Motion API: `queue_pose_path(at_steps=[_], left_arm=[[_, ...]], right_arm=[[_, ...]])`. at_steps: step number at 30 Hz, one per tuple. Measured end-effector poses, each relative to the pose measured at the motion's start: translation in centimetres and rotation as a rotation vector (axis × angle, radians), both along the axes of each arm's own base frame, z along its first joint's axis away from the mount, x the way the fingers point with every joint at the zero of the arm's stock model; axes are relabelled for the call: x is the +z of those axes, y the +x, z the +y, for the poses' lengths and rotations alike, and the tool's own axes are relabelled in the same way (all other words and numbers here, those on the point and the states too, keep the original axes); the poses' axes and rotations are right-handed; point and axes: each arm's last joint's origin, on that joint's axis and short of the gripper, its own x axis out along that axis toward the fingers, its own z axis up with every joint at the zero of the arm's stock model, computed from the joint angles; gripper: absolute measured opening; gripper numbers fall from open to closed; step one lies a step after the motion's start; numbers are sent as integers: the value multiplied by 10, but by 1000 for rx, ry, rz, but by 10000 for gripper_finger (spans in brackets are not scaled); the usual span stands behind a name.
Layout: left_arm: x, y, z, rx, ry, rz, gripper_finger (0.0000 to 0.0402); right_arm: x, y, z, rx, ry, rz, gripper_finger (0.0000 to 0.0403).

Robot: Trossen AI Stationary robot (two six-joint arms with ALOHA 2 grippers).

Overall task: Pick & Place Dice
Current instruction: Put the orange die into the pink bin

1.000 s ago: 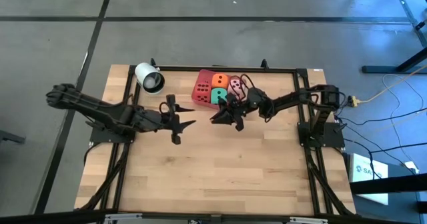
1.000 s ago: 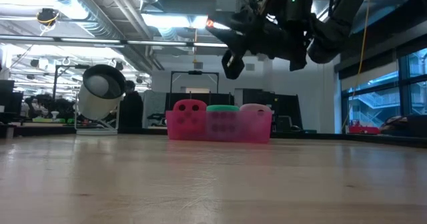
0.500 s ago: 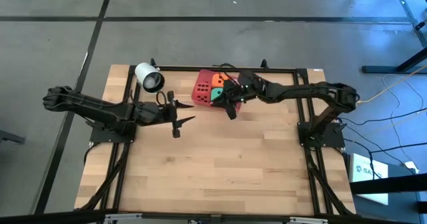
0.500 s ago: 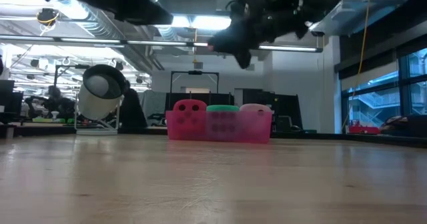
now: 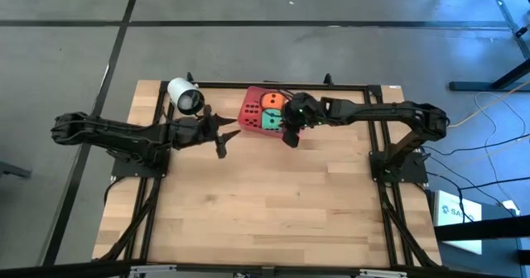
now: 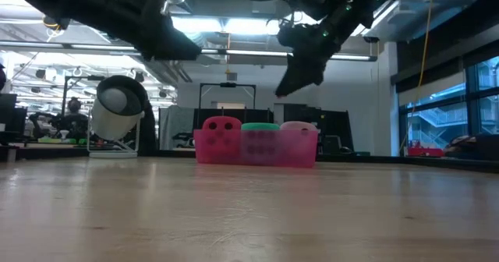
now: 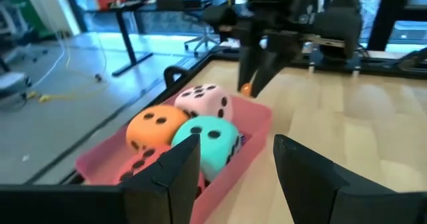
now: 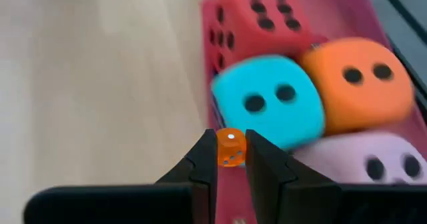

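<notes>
A pink tray (image 5: 248,121) at the table's far middle holds big soft dice: red (image 8: 257,24), green (image 8: 270,101), orange (image 8: 353,84) and light pink (image 8: 373,157). My right gripper (image 5: 290,138) hangs above the tray's near right corner, shut on a tiny see-through orange die (image 8: 231,148). My left gripper (image 5: 227,141) hovers open just left of the tray with nothing between its fingers (image 7: 179,177). It faces the tray and the right gripper (image 7: 257,67). My right gripper pinches the tiny orange die by two opposite faces (image 8: 231,156), right at the free ends of its two fingers. The fingers slant down from the table's right side. The die is lifted clear, above the tray's near rim.
A white round lamp-like object (image 5: 185,96) stands at the far left of the table, behind the left arm. The wooden table top (image 5: 265,203) stretches bare toward the near edge. A dark frame runs along the table's sides.
My left gripper has sunk and swung toward the far edge, closer to the tray, rolling as it went. My right arm has stretched out and its gripper has tipped from nearly level to slanting down beside the tray, still shut on the tiny die.
</notes>
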Motion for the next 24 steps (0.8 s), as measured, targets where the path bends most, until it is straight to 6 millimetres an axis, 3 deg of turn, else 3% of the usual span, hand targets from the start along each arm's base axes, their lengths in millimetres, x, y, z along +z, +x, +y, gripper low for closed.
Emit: queue_pose_path(at_steps=[10, 24], left_arm=[[-3, -3, 10, 60, -71, -19, 184], [-8, -3, 9, 33, -119, 17, 186]], right_arm=[[-12, -11, 2, -79, -89, 195, 54], [-49, 3, -3, -78, -79, 295, 56]])
